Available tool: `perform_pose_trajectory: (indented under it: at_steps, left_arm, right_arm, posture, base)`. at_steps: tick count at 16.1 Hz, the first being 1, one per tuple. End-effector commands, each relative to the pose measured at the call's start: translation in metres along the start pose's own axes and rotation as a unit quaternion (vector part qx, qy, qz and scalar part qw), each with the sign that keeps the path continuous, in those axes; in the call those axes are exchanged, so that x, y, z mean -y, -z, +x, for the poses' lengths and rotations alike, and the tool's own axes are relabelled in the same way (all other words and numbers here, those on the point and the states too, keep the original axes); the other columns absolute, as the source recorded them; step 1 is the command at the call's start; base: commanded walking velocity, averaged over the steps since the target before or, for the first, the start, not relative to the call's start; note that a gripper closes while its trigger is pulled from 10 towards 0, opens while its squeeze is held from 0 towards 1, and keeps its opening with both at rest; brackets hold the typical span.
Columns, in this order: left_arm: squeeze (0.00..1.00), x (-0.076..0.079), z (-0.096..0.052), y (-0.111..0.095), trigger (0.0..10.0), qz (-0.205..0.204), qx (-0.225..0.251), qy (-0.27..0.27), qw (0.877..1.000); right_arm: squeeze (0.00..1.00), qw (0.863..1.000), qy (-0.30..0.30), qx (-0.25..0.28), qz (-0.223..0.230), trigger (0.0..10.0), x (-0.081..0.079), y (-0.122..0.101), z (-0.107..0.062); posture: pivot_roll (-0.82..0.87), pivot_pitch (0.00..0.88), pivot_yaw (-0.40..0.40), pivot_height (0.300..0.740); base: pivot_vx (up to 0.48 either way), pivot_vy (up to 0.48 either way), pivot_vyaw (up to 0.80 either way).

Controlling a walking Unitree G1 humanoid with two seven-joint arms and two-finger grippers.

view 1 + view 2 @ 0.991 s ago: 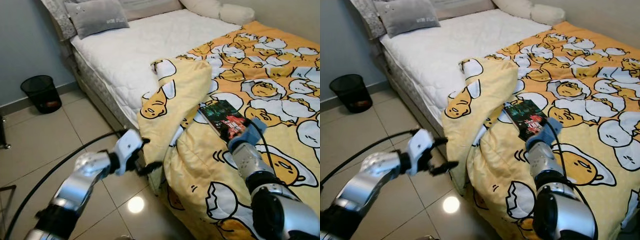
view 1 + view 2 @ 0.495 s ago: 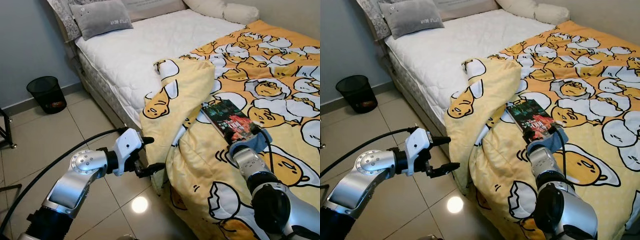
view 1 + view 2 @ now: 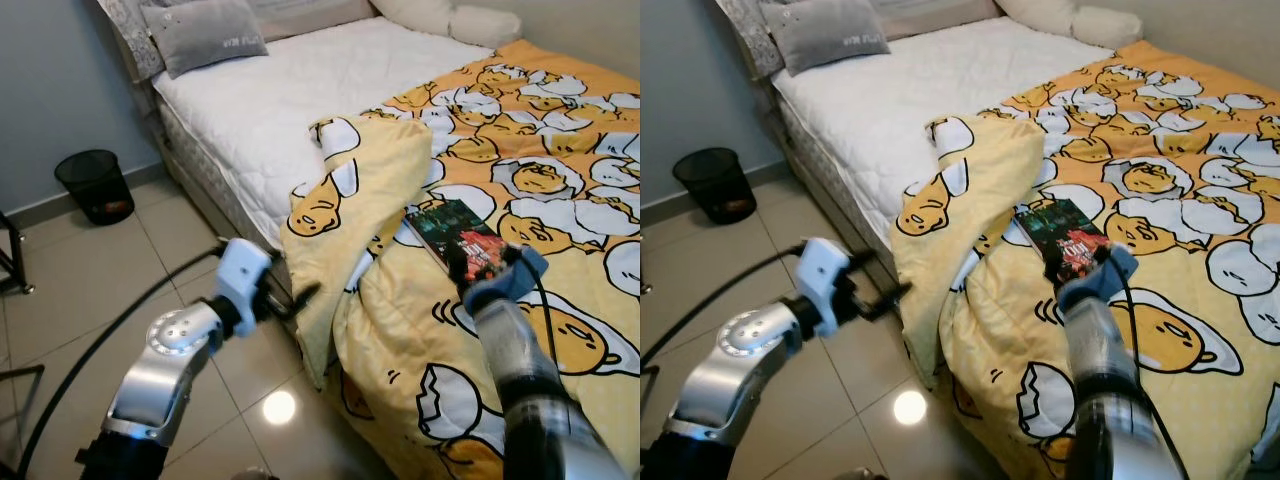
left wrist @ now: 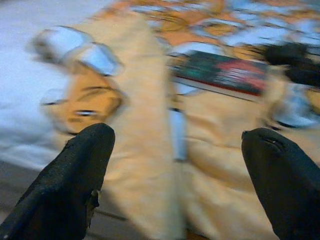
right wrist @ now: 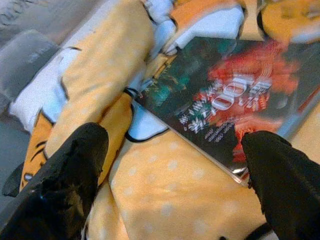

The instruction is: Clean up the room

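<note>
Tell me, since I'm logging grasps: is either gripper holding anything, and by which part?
Nothing is held. The right gripper is open just short of the book; the left gripper is open before the folded duvet.

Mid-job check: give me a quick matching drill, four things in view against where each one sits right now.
Things:
1. book
2. grey pillow
3. black waste bin
4. left hand

Places:
A. on the floor by the wall
B. on the yellow egg-print duvet
C. at the hanging duvet edge beside the bed
D. at the head of the white mattress

Pairs: 1-B, 2-D, 3-A, 4-C
</note>
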State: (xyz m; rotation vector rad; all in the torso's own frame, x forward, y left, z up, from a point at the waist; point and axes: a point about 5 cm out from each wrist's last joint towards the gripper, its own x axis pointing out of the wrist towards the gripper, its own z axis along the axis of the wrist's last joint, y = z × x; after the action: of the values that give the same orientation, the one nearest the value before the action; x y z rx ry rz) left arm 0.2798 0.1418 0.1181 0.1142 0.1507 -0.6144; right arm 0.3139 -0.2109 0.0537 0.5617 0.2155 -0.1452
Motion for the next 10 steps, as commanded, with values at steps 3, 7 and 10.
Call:
perform_pose_trajectory:
  at_steps: [3, 7, 10]
  left_arm:
    - [0.31, -0.004, 0.003, -0.004, 10.0, 0.004, 0.006, -0.030, 1.000]
    - [0.30, -0.011, 0.014, 0.000, 10.0, 0.002, -0.001, -0.072, 0.997]
    - [0.30, -0.013, 0.015, 0.003, 10.0, 0.002, -0.007, -0.079, 0.997]
  right_arm:
    - [0.00, 0.997, -0.025, 0.026, -0.061, 10.0, -0.016, -0.001, -0.020]
    - [0.00, 0.997, 0.012, 0.024, -0.069, 10.0, -0.025, 0.019, -0.048]
    - [0.00, 0.997, 0.011, 0.018, -0.078, 10.0, -0.029, 0.022, -0.053]
  posture:
    - [-0.09, 0.000, 0.083, 0.740]
    - [-0.11, 0.000, 0.112, 0.740]
    - [-0.11, 0.000, 0.106, 0.740]
  base:
    - [0.000, 0.000, 0.00]
    - [0.000, 0.000, -0.67]
    - [0.000, 0.267, -0.79]
